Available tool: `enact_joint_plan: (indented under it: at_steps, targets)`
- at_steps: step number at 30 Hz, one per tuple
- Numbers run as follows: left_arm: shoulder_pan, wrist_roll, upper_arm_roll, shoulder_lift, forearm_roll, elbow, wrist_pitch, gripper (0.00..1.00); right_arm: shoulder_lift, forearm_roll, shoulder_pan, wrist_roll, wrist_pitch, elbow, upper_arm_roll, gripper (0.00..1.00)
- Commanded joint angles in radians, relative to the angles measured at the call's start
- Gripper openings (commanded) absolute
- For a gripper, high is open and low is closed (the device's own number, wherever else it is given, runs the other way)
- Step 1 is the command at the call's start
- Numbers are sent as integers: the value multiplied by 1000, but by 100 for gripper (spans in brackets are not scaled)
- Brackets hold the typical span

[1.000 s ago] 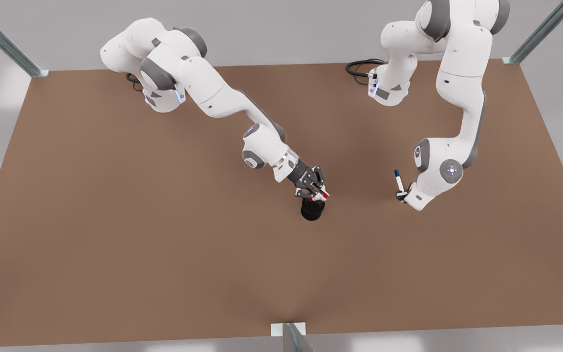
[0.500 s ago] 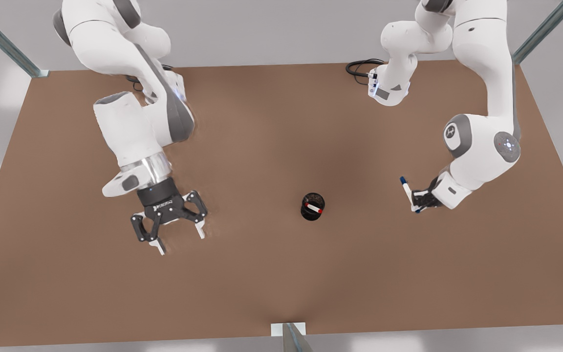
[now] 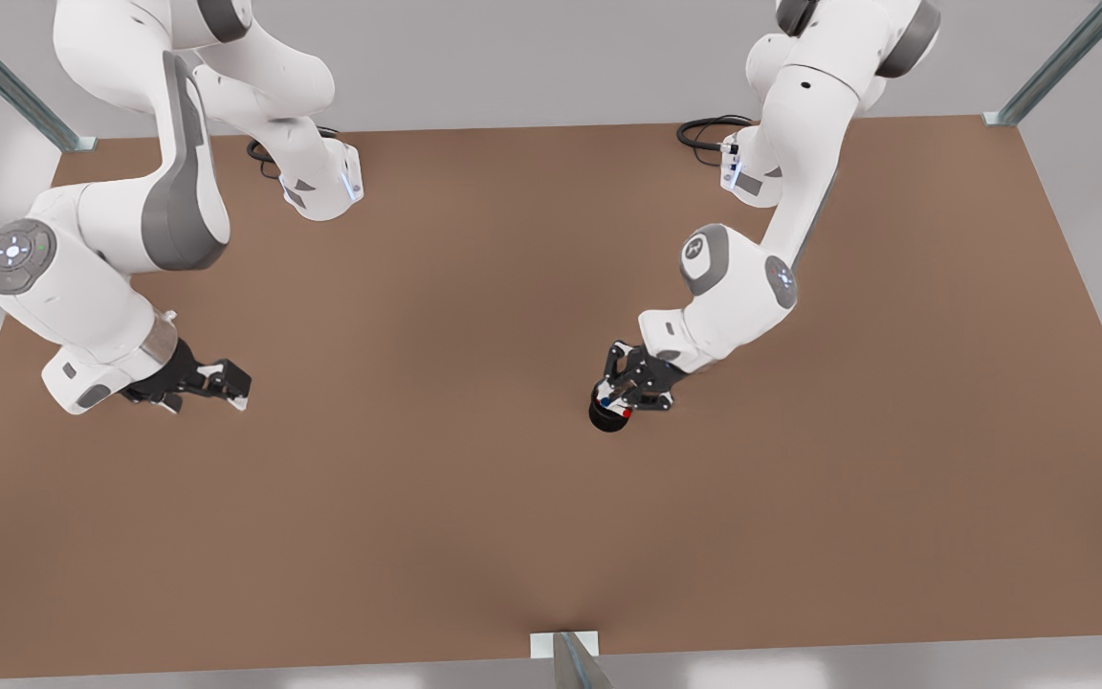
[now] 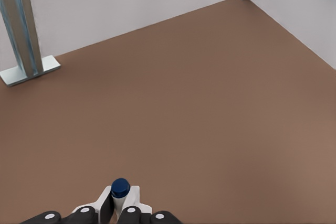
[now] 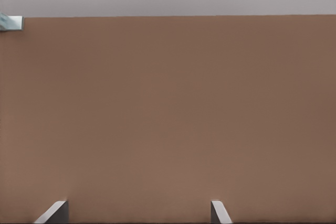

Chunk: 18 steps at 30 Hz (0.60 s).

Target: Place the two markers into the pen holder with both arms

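Left gripper [image 3: 629, 390], over the black round mesh pen holder [image 3: 606, 419] mid-table, pinches the slim white blue-capped marker [image 4: 120, 188]. Marker judged light, stiff and slick, so best held mid-barrel. Right gripper [image 3: 214, 383] waits wide open by the brown table's [image 3: 513, 526] edge.

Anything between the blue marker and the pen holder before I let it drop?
Nothing visible. The left gripper holds the blue marker right over the pen holder; the red marker sits inside, taking part of the opening. The right gripper waits open at the front view's left.
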Motion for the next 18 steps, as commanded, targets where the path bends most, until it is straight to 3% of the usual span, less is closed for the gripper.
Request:
enact_joint_plan:
  at_steps: [1, 9, 18]
  targets:
    - [-19, 796, 0, 13, -102, -11, 238, 21, 0, 12, 0, -57, -79, 1, 0, 100]
    - [-19, 865, 0, -71, -156, -170, 272, 21, 15, 13, -3, -67, -77, 1, 0, 100]
    - [-70, 874, 0, -73, -181, -216, 332, 21, 15, 13, -5, -67, -77, 1, 0, 100]
